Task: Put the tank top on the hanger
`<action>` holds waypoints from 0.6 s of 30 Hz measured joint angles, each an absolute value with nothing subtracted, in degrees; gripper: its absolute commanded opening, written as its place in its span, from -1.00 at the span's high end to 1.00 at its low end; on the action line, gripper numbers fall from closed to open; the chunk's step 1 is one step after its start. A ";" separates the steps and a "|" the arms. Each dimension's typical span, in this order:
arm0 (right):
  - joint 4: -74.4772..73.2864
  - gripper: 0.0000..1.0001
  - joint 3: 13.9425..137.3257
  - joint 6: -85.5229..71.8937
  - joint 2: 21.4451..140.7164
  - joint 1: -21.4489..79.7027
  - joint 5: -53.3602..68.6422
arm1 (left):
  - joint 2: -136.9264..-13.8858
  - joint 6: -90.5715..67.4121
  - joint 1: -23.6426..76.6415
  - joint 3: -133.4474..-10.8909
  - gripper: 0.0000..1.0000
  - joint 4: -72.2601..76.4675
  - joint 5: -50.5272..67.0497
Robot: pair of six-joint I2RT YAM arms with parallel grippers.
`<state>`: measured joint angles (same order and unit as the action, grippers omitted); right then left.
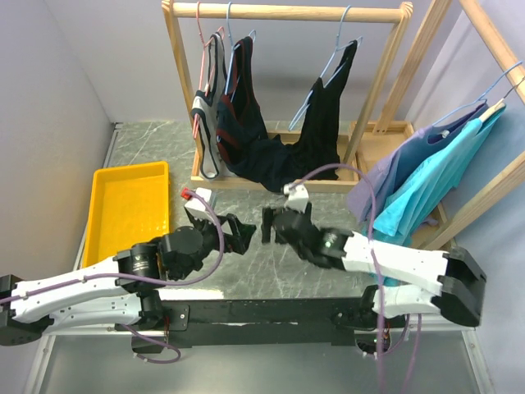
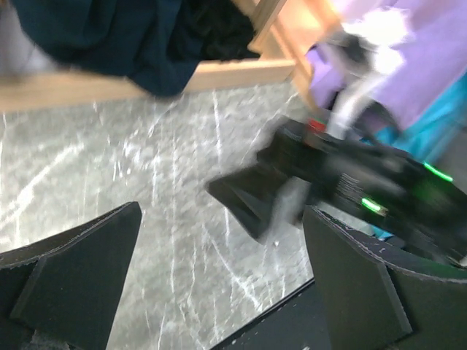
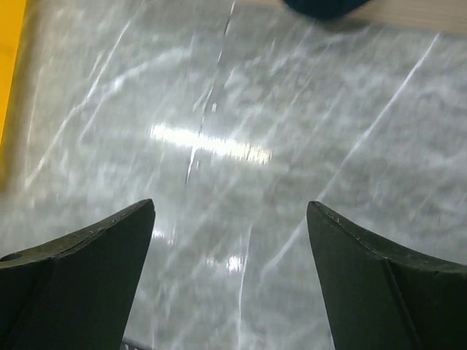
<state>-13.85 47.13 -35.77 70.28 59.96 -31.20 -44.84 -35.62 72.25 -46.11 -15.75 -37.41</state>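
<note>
- While both arms sit low over the table point(image 1: 246, 275), I see the tank top point(image 1: 326, 123) up on the wooden rack point(image 1: 287, 11). It hangs from the hanger point(image 1: 335, 51) toward the right end of the rod, and its lower part sags to the rack's base.
- My left hand point(image 1: 244, 232) is spread wide and carries nothing. Its wrist view shows marble and my right gripper between the fingers point(image 2: 73, 277).
- My right hand point(image 1: 267, 226) is equally wide and empty, with bare table between its fingers point(image 3: 80, 255). The two hands face each other, just apart, well short of the garment.
- I judge the hanging itself largely done, so the step in hand is checking and finishing.
- From above I cannot tell whether both straps sit on the wire; the top looks bunched to one side.
- If one strap is off, the next move needs a reach up to the rod, a light pinch on the loose strap, and a lift over the wire's shoulder without tipping the hanger or brushing the neighbouring tops.
</note>
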 measured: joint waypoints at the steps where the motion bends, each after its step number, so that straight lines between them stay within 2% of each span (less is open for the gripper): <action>1: -14.22 -0.98 45.23 -36.42 68.36 62.06 -31.97 | -44.91 -36.51 72.01 -45.10 -0.99 -15.77 -37.36; 9: -14.66 -1.00 37.74 -38.28 54.54 66.48 -34.76 | -50.09 -43.09 70.41 -37.69 -0.99 -15.53 -34.22; 18: -15.46 -1.00 35.11 -36.69 44.97 66.50 -36.21 | -54.39 -50.43 70.41 -36.75 -1.00 -15.70 -33.95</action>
